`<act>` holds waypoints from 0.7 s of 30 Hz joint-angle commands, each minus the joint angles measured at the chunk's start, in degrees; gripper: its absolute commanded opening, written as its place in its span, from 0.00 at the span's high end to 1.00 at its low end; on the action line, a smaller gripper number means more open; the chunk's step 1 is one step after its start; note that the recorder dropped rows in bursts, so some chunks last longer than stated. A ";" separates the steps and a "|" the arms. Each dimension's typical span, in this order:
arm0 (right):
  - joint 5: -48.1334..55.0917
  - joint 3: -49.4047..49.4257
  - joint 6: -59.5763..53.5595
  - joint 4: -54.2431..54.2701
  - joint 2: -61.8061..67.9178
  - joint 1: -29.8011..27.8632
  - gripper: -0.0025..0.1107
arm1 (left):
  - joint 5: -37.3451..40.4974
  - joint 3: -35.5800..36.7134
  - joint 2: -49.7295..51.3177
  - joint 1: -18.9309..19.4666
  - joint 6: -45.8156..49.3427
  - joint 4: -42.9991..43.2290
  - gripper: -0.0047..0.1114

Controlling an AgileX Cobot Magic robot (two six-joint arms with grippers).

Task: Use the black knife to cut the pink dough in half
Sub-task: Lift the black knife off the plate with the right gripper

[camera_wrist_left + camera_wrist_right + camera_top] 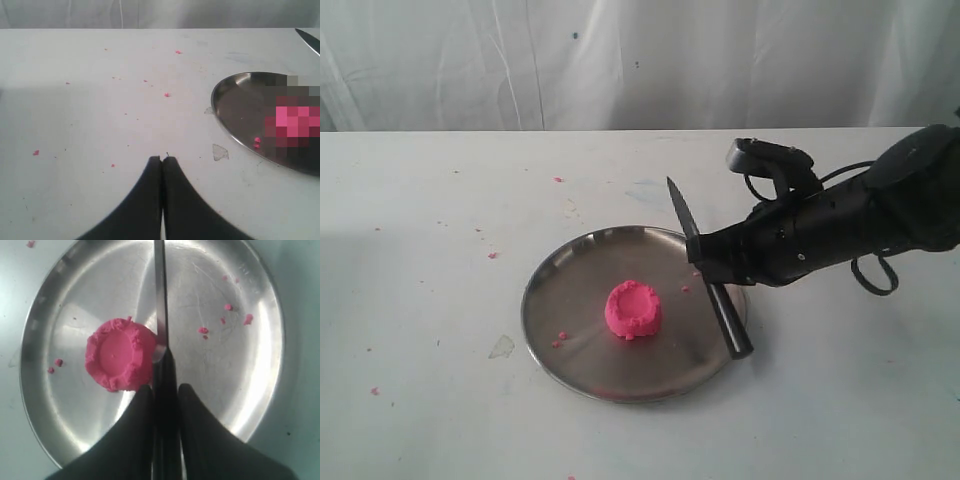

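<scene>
Above steel plate (570, 345): right hand (165, 390) clamping black knife (705, 270), tip raised.

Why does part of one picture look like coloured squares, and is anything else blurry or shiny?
In the left wrist view the pink dough and part of the steel plate break into coarse blocks, a picture fault. In the right wrist view the plate shows bright streaky glare, and the black knife looks soft-edged. The exterior view is grainy, with a soft shadow under the knife.

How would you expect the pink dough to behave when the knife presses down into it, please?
The pink dough looks soft; its dented top suggests it will squash. Crumbs on the steel plate suggest bits break off. The low, flat-sitting lump probably won't roll, though it might slide on smooth metal.
</scene>
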 commanded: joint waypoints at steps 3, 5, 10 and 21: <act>2.63 0.30 8.03 -10.99 -4.54 0.03 0.89 | 0.10 0.21 -0.28 0.17 -0.25 -0.20 0.96; 3.29 0.30 8.30 -11.32 -5.77 0.03 0.89 | 0.10 0.21 -0.28 0.17 -0.25 -0.20 0.96; 5.14 0.42 8.41 -11.32 -8.40 0.03 0.89 | 0.10 0.21 -0.28 0.17 -0.25 -0.20 0.96; 9.57 0.42 9.81 -11.05 -13.48 0.03 0.89 | -8.37 0.21 -0.28 0.17 -11.06 -19.72 0.96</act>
